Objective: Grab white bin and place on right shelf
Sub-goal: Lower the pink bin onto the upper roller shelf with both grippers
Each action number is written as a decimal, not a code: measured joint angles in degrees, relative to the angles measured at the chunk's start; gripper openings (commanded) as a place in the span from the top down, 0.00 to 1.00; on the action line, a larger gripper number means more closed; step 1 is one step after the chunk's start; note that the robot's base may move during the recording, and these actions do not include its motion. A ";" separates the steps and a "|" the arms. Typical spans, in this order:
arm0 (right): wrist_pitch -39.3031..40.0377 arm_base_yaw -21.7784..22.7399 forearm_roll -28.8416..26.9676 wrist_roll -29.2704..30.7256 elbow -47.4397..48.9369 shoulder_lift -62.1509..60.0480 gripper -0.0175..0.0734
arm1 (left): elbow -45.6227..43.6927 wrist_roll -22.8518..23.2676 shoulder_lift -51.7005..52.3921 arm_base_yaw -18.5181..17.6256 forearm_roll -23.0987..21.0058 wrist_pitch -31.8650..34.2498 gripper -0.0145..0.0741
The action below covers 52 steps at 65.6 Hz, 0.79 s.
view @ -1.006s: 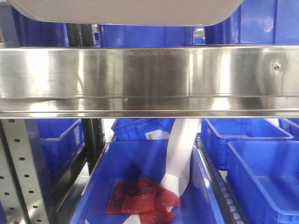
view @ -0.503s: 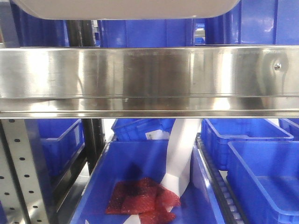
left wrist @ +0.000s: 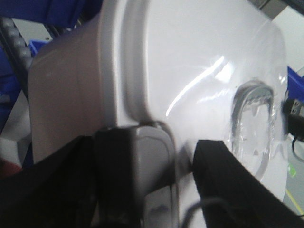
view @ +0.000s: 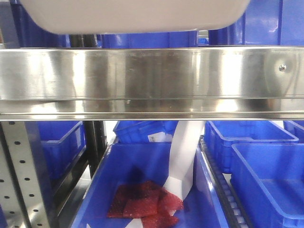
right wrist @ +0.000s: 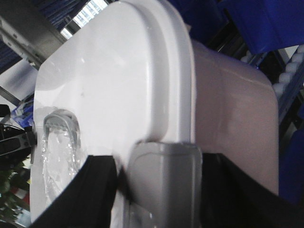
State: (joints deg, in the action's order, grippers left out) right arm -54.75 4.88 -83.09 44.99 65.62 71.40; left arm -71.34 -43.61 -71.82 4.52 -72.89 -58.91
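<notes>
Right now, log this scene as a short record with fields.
carried item: white bin, lid on, moulded handle visible
bin position: above the right shelf's front rail, bottom edge just over it
left gripper: shut on the bin's grey end latch
right gripper: shut on the opposite end latch
below the rail: blue crate holding red packets and a white paper strip

**Camera setup**

Your front camera is facing the right shelf (view: pixel 152 80) close up, level with its rail. Your two wrist cameras are looking from opposite ends, very near, sharing the white bin (left wrist: pixel 190 71) lid.
</notes>
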 measured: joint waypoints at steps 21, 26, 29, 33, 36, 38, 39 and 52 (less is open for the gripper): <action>-1.50 -0.48 -1.86 0.00 5.47 9.88 0.34 | -4.82 -0.10 -8.91 0.00 -3.58 4.41 0.52; -1.09 -0.61 -1.96 0.00 5.93 11.38 0.34 | -4.82 -0.10 -10.61 -0.40 -3.58 4.83 0.52; -0.54 -0.61 -1.96 -0.02 5.93 12.14 0.34 | -4.82 -0.10 -11.54 -0.92 -3.70 5.27 0.51; 0.02 -0.61 -1.96 -0.02 6.06 12.89 0.34 | -4.82 -0.10 -12.91 -1.60 -4.07 6.18 0.51; 0.46 -0.61 -1.96 -0.02 6.06 13.63 0.34 | -4.95 -0.10 -13.76 -2.25 -4.37 6.92 0.51; 0.87 -0.61 -1.96 -0.02 6.06 13.99 0.34 | -4.95 -0.10 -14.37 -2.63 -4.88 7.43 0.51; 1.03 -0.61 -1.96 -0.02 6.06 14.15 0.34 | -4.95 -0.10 -14.62 -2.81 -5.05 7.91 0.51; 3.07 -0.61 -2.09 -0.02 6.06 16.54 0.33 | -5.21 -0.10 -17.15 -5.69 -6.41 12.29 0.51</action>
State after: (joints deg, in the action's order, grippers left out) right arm -51.68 4.28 -85.18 44.97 71.67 87.94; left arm -76.55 -43.72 -88.96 -1.16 -79.29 -46.61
